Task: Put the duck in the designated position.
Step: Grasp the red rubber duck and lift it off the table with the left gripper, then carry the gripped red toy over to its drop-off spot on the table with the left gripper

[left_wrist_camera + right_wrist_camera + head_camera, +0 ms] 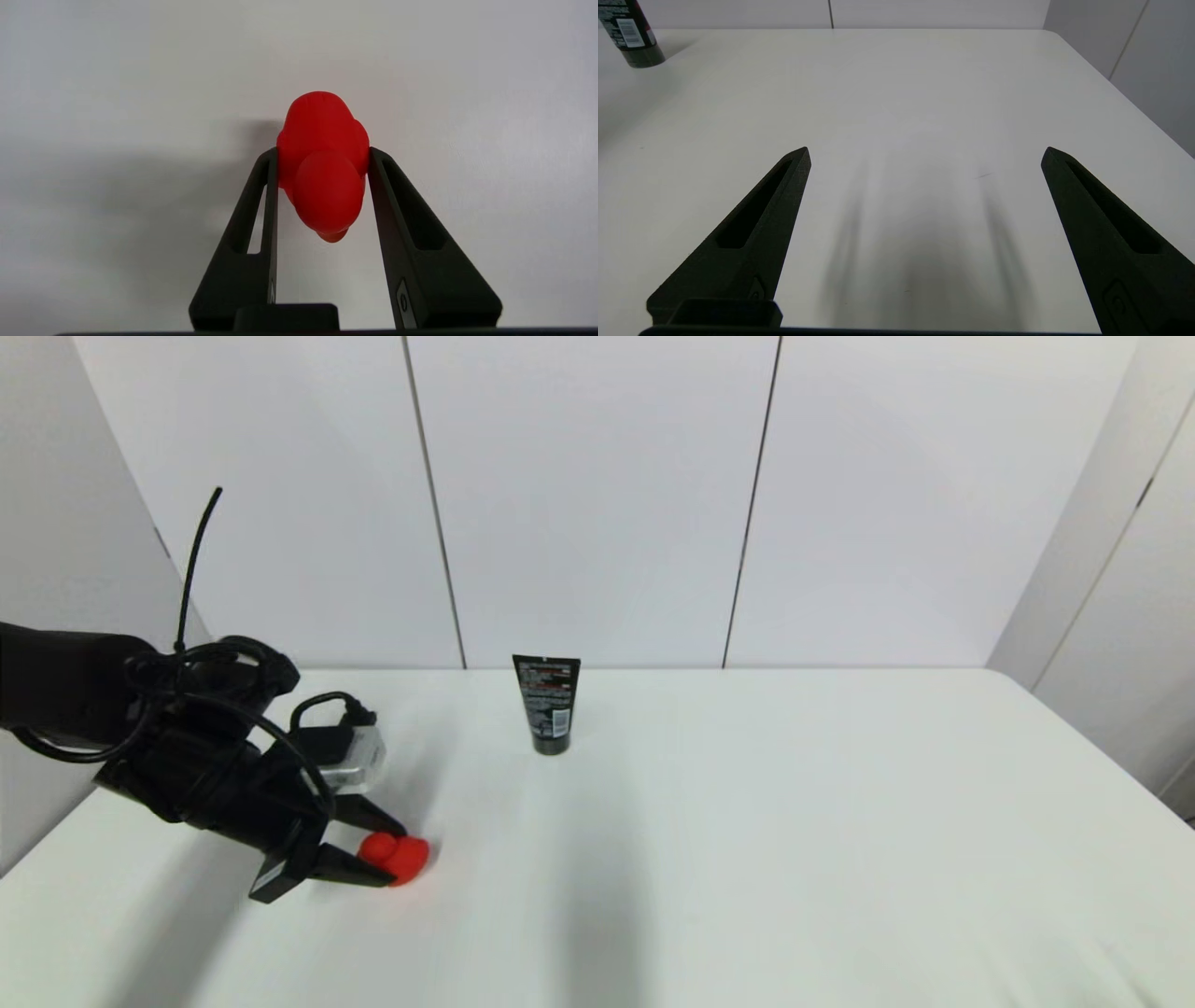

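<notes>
The duck (400, 857) sits on the table (794, 859), near the robot's left side. The left gripper (385, 852) is around it, one finger on each side, touching it. The tube (548, 703) stands farther back, to the right of the duck, well apart.

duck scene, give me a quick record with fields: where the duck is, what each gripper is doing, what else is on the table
duck: red rubber duck at the table's left side, low at the tabletop; contact with it cannot be told
left gripper: shut on the duck, one finger against each side
right gripper: open, holding nothing, over bare table on the right
other item: black cosmetic tube upright near the back of the table, apart from the duck
surface: white table
</notes>
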### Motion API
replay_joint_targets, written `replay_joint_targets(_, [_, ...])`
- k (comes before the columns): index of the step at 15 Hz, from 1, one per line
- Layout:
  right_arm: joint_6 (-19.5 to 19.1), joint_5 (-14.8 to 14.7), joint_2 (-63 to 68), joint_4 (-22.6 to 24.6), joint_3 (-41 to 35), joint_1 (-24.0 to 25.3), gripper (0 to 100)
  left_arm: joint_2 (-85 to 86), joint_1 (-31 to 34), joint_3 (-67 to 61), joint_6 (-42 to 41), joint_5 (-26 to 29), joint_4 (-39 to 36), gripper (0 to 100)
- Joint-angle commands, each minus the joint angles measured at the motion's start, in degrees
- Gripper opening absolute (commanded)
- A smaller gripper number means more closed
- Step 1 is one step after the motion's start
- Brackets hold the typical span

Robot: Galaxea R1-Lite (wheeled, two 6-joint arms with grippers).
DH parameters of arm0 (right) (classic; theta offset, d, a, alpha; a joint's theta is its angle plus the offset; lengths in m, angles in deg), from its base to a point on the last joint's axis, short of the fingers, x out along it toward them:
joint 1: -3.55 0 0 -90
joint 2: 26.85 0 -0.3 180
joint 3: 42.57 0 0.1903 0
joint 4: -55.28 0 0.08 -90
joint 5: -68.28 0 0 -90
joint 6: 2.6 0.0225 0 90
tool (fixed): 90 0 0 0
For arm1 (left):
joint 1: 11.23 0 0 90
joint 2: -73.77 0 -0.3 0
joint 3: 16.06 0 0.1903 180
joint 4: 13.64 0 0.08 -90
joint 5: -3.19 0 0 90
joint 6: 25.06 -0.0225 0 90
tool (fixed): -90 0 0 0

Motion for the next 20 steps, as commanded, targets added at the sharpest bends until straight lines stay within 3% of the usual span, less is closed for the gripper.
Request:
replay_joint_targets(1, [0.05,0.01,0.07,0.02,0.0,0.01,100,-0.25,-7.71,7.98,7.0,0.29,-0.01,0])
replay_joint_targets(13, [0.05,0.01,0.07,0.02,0.0,0.01,100,-16.77,-21.15,34.7,23.43,-3.66,-0.54,0])
replay_joint_targets(20, [0.05,0.01,0.07,0.02,0.0,0.01,100,-26.27,-25.55,40.06,41.1,-12.71,-12.67,0])
